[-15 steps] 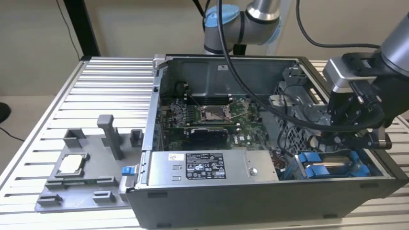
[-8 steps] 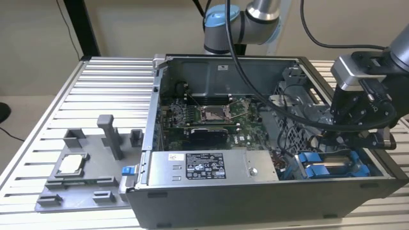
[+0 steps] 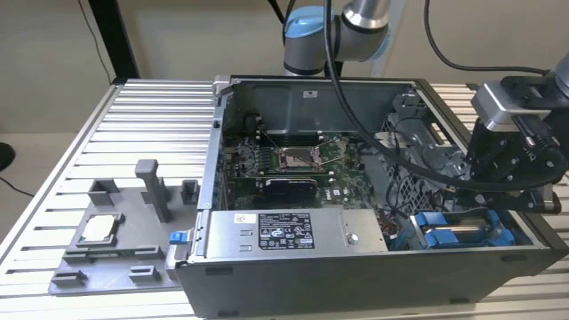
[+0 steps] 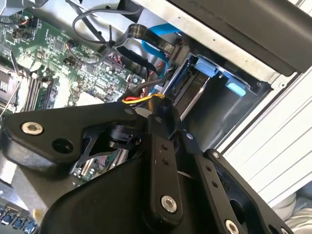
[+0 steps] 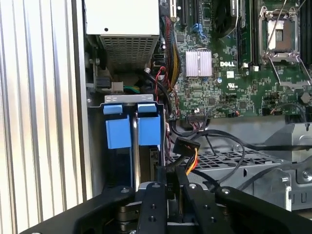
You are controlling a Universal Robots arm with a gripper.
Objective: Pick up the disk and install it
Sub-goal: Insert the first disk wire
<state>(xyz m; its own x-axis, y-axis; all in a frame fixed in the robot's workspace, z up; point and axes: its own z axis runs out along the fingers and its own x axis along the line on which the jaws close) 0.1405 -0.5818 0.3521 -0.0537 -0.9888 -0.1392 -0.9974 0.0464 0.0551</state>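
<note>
1. Hanging over the open computer case (image 3: 356,283), the gripper (image 3: 498,199) is seen at the exterior view's right, low above the case's near corner
2. The disk (image 3: 442,237) is found seated inside that corner, its blue bracket tabs turned toward the silver power supply (image 3: 294,232) with the black label
3. In the first wrist view the disk (image 5: 148,127) is shown lodged in a metal bay (image 5: 129,99), just beside the gripper (image 5: 169,173); in the second wrist view its blue tabs are seen beyond the gripper's black links
4. The jaws are drawn together, and whether the disk is touched cannot be made out
5. A cable plug (image 5: 187,146) with yellow and red wires is pictured close against the gripper, between the bay and the motherboard (image 5: 229,73)
6. On the slatted table (image 3: 151,107), well apart at the exterior view's left, a grey fixture tray (image 3: 133,273) is shown bearing a small square chip (image 3: 98,229)
</note>
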